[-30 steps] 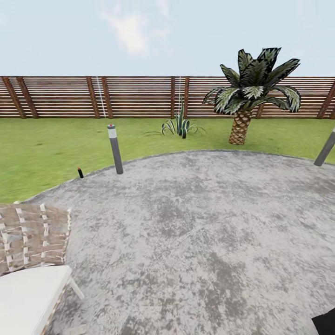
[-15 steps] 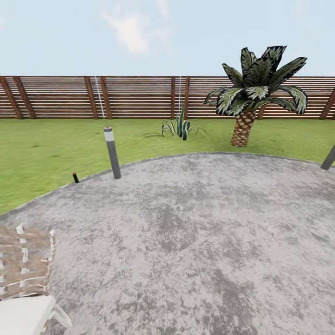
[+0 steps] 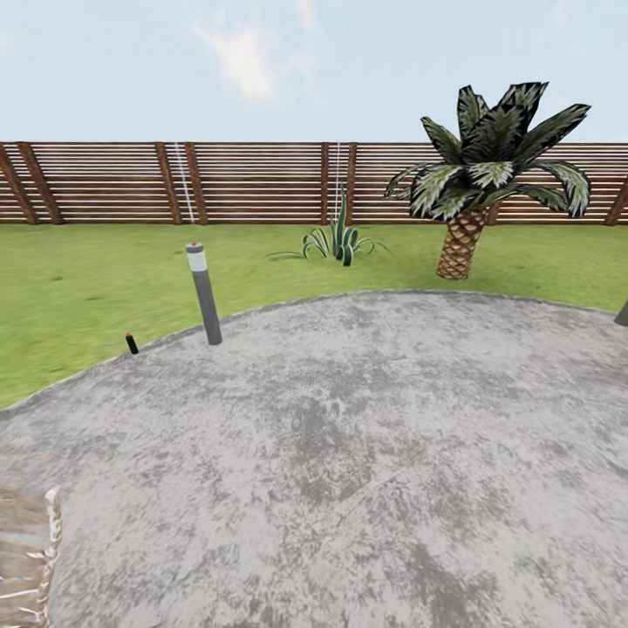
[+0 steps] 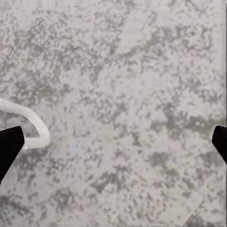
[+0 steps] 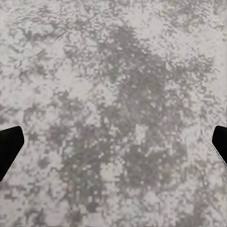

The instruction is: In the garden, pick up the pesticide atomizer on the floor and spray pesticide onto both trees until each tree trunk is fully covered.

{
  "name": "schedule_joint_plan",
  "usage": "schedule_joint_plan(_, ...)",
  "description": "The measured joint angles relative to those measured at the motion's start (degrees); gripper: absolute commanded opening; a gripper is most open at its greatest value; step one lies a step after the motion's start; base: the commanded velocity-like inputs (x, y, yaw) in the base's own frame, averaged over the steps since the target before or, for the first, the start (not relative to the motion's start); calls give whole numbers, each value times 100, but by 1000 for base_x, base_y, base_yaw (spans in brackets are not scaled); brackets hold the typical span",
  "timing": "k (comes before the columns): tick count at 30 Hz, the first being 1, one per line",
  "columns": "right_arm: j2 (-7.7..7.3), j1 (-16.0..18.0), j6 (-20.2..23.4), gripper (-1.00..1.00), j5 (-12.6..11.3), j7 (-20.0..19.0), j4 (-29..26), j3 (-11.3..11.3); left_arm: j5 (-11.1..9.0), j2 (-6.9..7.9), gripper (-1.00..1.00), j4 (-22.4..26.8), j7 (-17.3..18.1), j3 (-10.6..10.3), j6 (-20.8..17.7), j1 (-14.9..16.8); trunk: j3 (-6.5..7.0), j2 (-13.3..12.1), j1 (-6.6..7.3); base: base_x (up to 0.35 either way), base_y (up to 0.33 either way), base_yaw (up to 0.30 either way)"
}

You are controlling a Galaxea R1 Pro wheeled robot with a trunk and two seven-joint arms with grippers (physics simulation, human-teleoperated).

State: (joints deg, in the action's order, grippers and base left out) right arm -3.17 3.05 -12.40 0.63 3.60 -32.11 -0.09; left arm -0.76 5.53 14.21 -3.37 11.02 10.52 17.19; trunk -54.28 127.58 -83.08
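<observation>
A small black bottle with a red tip [image 3: 131, 343], which looks like the pesticide atomizer, stands at the lawn's edge where the grass meets the grey paving, far ahead on the left. A palm tree and its trunk are in view. In the left wrist view my left gripper [image 4: 113, 146] hangs open above the paving, its dark fingertips [image 4: 9, 146] far apart with nothing between them. My right gripper [image 5: 113, 146] is open too over bare paving, with its fingertips [image 5: 9, 146] at the frame's sides.
A grey lamp post [image 3: 204, 294] stands just right of the bottle. A short scaly palm [image 3: 462, 240] and a spiky plant [image 3: 336, 240] grow on the lawn [image 3: 70, 279] before the slatted wooden fence [image 3: 262, 183]. A wicker chair corner [image 3: 30, 567] sits lower left; its white leg [image 4: 33, 123] is under the left gripper.
The camera has moved forward over the paving: the wicker chair and its white cushion have slid almost out at the lower left, and the post and bottle have shifted left and down.
</observation>
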Motion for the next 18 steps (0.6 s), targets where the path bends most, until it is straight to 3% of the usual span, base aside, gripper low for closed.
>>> schedule_joint_plan(18, 0, 0, 0, 100, 0, 3, 0, 0, -4, 0, 100, 0, 0, 3, 0, 0, 0, 0, 0, 340, 0, 0)
